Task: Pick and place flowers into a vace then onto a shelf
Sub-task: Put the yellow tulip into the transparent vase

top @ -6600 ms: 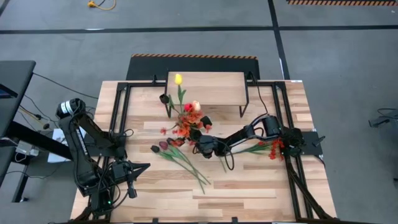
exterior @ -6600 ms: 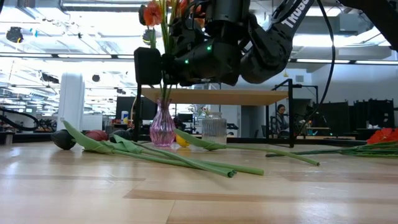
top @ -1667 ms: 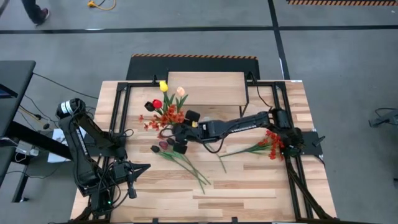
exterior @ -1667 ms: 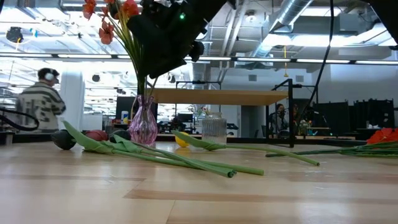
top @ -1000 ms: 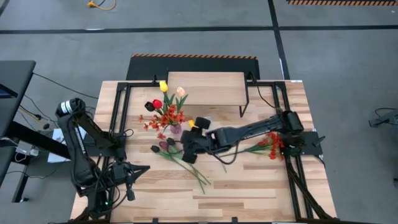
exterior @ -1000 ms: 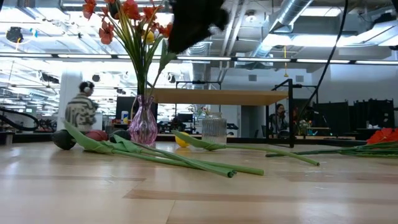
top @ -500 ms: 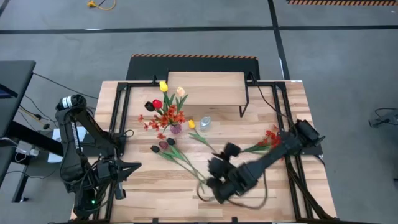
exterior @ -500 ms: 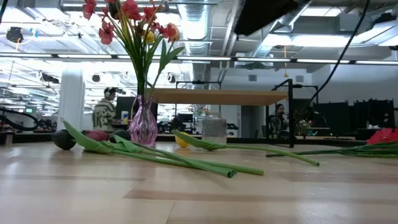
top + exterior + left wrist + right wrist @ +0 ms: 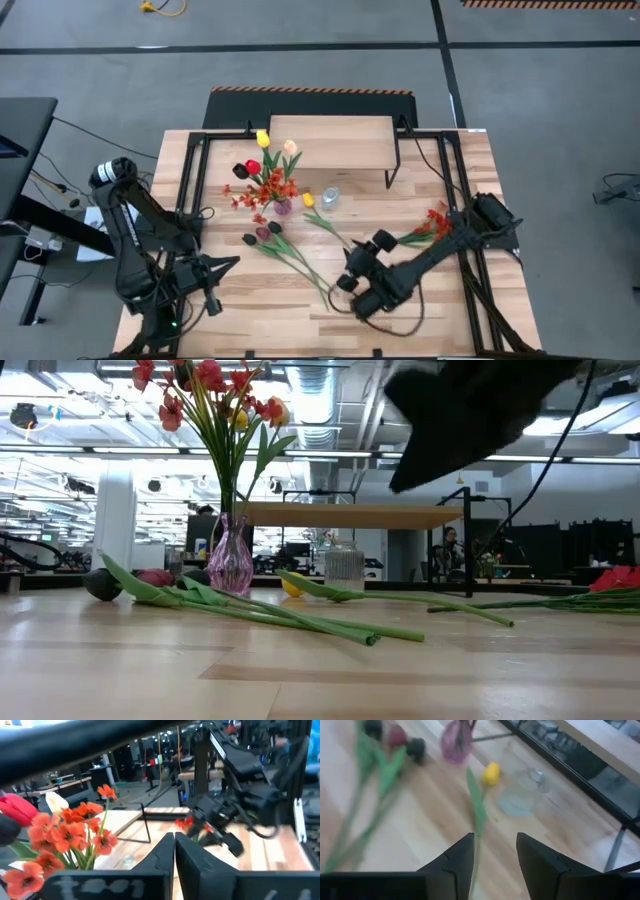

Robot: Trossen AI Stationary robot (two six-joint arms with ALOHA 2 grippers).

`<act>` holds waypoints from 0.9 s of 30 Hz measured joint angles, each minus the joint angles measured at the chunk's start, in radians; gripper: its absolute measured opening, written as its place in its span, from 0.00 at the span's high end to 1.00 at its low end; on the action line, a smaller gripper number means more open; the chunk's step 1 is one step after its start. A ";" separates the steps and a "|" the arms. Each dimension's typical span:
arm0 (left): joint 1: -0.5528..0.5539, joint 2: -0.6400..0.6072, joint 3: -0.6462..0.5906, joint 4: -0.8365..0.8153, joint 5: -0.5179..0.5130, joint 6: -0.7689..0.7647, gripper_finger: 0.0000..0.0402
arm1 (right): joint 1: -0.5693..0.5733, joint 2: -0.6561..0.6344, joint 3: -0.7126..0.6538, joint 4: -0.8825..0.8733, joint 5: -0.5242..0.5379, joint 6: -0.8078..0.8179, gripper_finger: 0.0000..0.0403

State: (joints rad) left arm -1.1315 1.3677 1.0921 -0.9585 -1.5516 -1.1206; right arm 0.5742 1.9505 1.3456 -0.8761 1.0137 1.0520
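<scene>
Purple glass vase [image 9: 283, 206] stands centre-left of the high view w/ a bunch in it: yellow, red, cream tulips plus orange sprays [image 9: 262, 176], upright, just in front of the shelf [image 9: 330, 142]. Loose tulips [image 9: 290, 252] lie flat mid-table; a red bunch [image 9: 432, 224] lies at right. Right gripper [image 9: 345, 284] hovers lower centre, fingers apart, nothing in them. Left gripper [image 9: 212, 300] sits lower left, fingers pressed together.

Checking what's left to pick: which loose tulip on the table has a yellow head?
The yellow tulip beside the clear glass; the other loose tulips have dark heads.
</scene>
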 joint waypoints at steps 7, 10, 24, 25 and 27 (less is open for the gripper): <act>0.006 0.013 0.025 0.016 0.005 0.043 1.00 | -0.146 0.000 -0.033 0.068 -0.177 -0.218 0.70; 0.004 0.013 0.028 0.045 0.029 0.087 1.00 | -0.204 0.001 -0.063 0.174 -0.301 -0.366 0.73; 0.003 0.013 0.028 0.060 0.029 0.109 1.00 | -0.342 0.001 -0.069 0.295 -0.576 -0.678 0.75; 0.003 0.013 0.028 0.060 0.028 0.109 1.00 | -0.345 0.001 -0.069 0.301 -0.590 -0.683 0.75; 0.003 0.013 0.028 0.060 0.029 0.109 1.00 | -0.343 0.001 -0.069 0.302 -0.592 -0.685 0.75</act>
State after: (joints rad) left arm -1.1286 1.3808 1.1202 -0.8986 -1.5228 -1.0119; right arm 0.2316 1.9511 1.2762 -0.5743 0.4221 0.3668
